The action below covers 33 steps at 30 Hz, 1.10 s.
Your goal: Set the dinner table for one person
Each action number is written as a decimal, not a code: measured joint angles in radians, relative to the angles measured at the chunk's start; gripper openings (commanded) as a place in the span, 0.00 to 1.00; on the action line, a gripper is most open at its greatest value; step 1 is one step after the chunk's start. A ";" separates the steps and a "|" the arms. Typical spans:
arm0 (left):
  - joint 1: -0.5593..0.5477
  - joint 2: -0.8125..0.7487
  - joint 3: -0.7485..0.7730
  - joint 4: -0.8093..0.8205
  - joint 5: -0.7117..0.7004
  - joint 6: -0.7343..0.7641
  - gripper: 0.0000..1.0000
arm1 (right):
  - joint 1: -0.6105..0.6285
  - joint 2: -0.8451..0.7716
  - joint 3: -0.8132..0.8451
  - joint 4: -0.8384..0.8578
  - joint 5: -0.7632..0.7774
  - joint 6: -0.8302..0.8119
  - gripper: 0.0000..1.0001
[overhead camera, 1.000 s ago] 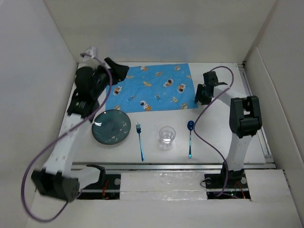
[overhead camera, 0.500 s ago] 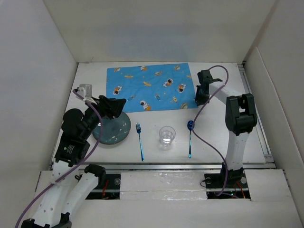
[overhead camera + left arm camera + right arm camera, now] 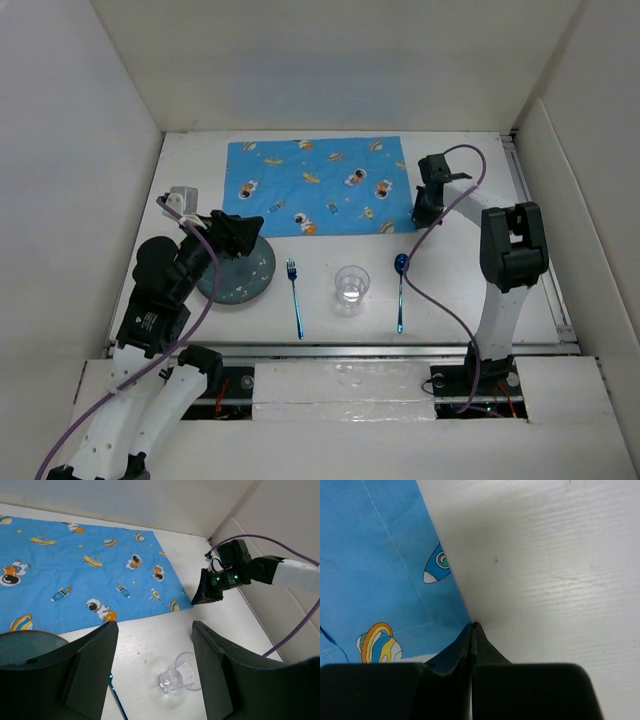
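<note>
The dinner table [image 3: 455, 300] is a white tabletop. A blue space-print placemat [image 3: 315, 185] lies flat at its far middle. My right gripper [image 3: 420, 215] sits at the mat's near right corner; in the right wrist view its jaws [image 3: 472, 625] are shut, with the placemat [image 3: 380, 565] corner pinched at their tip. My left gripper [image 3: 250, 228] hovers open over the far edge of a dark teal plate [image 3: 240, 275], holding nothing. In the left wrist view its fingers [image 3: 95, 655] frame a clear cup [image 3: 177, 677].
Along the near side, left to right, lie a blue fork [image 3: 296, 300], the clear cup [image 3: 351, 285] and a blue spoon [image 3: 400, 290]. White panels wall the table on the left, the back and the right. Purple cables trail from both arms.
My left arm has swung back from the placemat's left end to above the plate. My right gripper has closed on the mat's near right corner, and the mat has shifted slightly right.
</note>
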 measured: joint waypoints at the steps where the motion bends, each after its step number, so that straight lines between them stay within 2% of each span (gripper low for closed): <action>1: 0.000 -0.002 -0.002 0.000 -0.002 0.001 0.58 | 0.000 -0.012 -0.018 0.004 0.000 0.002 0.00; 15: -0.013 -0.005 -0.011 -0.010 -0.037 0.011 0.61 | -0.002 -0.079 -0.112 0.027 0.012 0.010 0.00; 18: -0.013 -0.004 -0.011 -0.023 -0.081 0.007 0.60 | -0.001 -0.126 -0.147 0.034 0.016 0.011 0.30; 21: -0.013 0.007 -0.011 -0.035 -0.123 -0.004 0.56 | 0.003 -0.226 -0.177 0.042 0.007 0.002 0.44; 22: -0.013 0.013 -0.011 -0.039 -0.133 -0.006 0.51 | 0.007 -0.272 -0.179 0.049 0.001 -0.002 0.49; 23: -0.013 0.019 -0.011 -0.042 -0.141 -0.008 0.43 | 0.014 -0.323 -0.180 0.063 -0.013 -0.006 0.50; 24: -0.013 0.021 -0.011 -0.045 -0.147 -0.009 0.19 | 0.026 -0.375 -0.180 0.084 -0.032 -0.018 0.48; 26: -0.013 0.021 -0.011 -0.050 -0.154 -0.009 0.00 | 0.058 -0.483 -0.182 0.143 -0.090 -0.047 0.13; 27: -0.013 0.017 -0.011 -0.053 -0.158 -0.006 0.00 | 0.080 -0.533 -0.187 0.186 -0.131 -0.054 0.00; 29: -0.013 0.001 -0.014 -0.057 -0.161 -0.001 0.00 | 0.137 -0.617 -0.214 0.287 -0.220 -0.060 0.00; 30: -0.013 -0.011 -0.015 -0.061 -0.164 0.000 0.06 | 0.151 -0.631 -0.220 0.359 -0.293 -0.058 0.00; 31: -0.013 -0.023 -0.015 -0.064 -0.166 0.000 0.06 | 0.199 -0.656 -0.241 0.375 -0.310 -0.058 0.00; 32: -0.013 -0.037 -0.015 -0.069 -0.174 0.002 0.24 | 0.243 -0.652 -0.247 0.415 -0.347 -0.053 0.00; 33: -0.013 -0.049 -0.015 -0.077 -0.183 0.007 0.30 | 0.279 -0.634 -0.248 0.447 -0.374 -0.046 0.00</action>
